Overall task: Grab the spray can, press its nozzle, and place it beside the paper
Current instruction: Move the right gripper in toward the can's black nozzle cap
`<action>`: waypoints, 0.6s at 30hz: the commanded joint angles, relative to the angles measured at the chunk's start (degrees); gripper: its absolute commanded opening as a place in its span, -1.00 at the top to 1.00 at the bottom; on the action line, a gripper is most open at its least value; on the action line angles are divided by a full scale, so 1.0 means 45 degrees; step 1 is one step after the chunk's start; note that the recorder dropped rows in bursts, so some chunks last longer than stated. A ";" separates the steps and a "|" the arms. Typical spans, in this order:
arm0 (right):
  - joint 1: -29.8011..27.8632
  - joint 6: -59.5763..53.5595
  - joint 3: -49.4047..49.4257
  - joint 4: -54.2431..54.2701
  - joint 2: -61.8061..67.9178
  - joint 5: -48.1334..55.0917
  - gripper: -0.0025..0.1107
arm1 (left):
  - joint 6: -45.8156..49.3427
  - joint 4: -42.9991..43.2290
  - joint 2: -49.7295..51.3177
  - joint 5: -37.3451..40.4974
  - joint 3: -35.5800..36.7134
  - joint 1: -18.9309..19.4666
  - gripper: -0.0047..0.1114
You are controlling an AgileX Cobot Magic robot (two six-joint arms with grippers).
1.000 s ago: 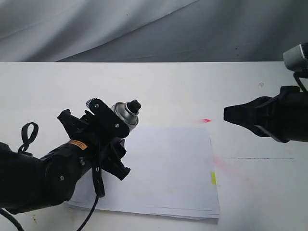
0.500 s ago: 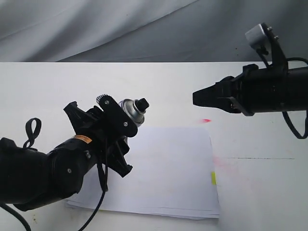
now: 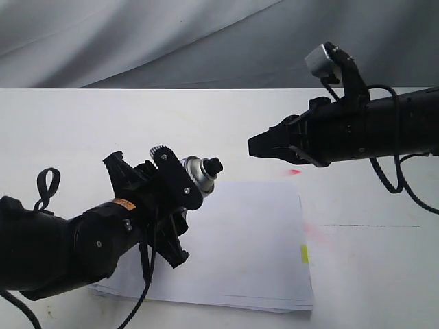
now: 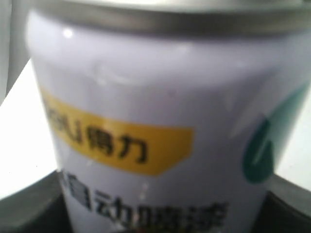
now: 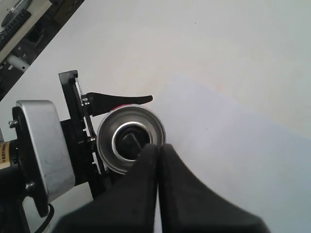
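We find the left gripper [image 3: 173,190] clamped on the can [image 3: 195,171], which it holds tilted over a corner of the paper [image 3: 247,240]. The right gripper [image 3: 252,145], jaws pressed together, points at the nozzle [image 3: 214,166] without touching it.

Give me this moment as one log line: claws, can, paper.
left claw: gripping spray can, in air, tilted | right claw: shut, tip aimed at nozzle, gap between | paper: flat on table
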 commanded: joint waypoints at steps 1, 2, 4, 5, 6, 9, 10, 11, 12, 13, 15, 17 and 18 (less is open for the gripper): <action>0.0031 -0.0391 -0.0051 0.0327 -0.0010 0.0021 0.96 | 0.0373 0.0115 -0.0102 -0.0286 -0.0307 -0.0086 0.92; 0.0029 -0.0403 -0.0051 0.0332 -0.0010 0.0059 0.96 | 0.0531 0.0115 -0.0102 -0.0286 -0.0391 -0.0086 0.92; 0.0029 -0.0403 -0.0051 0.0332 0.0013 0.0075 0.96 | 0.0637 0.0074 -0.0102 -0.0286 -0.0556 -0.0086 0.92; 0.0029 -0.0403 -0.0051 0.0332 0.0070 0.0186 0.96 | 0.0931 -0.0035 -0.0102 -0.0286 -0.0648 -0.0086 0.92; 0.0029 -0.0403 -0.0051 0.0371 0.0129 0.0408 0.96 | 0.1198 -0.0241 -0.0102 -0.0286 -0.0678 -0.0086 0.92; 0.0029 -0.0487 -0.0051 0.0534 0.0493 0.0812 0.96 | 0.2256 -0.0930 -0.0102 -0.0286 -0.0772 -0.0086 0.92; 0.0029 -0.0522 -0.0051 0.0591 0.0602 0.0820 0.96 | 0.2459 -0.1074 -0.0102 -0.0286 -0.0772 -0.0086 0.92; 0.0029 -0.0552 -0.0051 0.0592 0.0678 0.0820 0.96 | 0.2621 -0.1308 -0.0102 -0.0286 -0.0772 -0.0086 0.92; 0.0029 -0.0552 -0.0051 0.0621 0.0711 0.0820 0.96 | 0.2685 -0.1369 -0.0102 -0.0312 -0.0772 -0.0086 0.92; 0.0029 -0.0575 -0.0051 0.0656 0.0743 0.0820 0.96 | 0.2760 -0.1404 -0.0102 -0.0312 -0.0772 -0.0086 0.92; 0.0029 -0.0771 -0.0051 0.0683 0.0743 0.0864 0.96 | 0.2813 -0.1463 -0.0102 -0.0312 -0.0772 -0.0086 0.92; 0.0029 -0.0937 -0.0051 0.0899 0.0743 0.1051 0.96 | 0.2813 -0.1542 -0.0102 -0.0312 -0.0772 -0.0086 0.92; 0.0029 -0.0979 -0.0051 0.0900 0.0743 0.1095 0.96 | 0.2813 -0.1542 -0.0102 -0.0312 -0.0772 -0.0086 0.92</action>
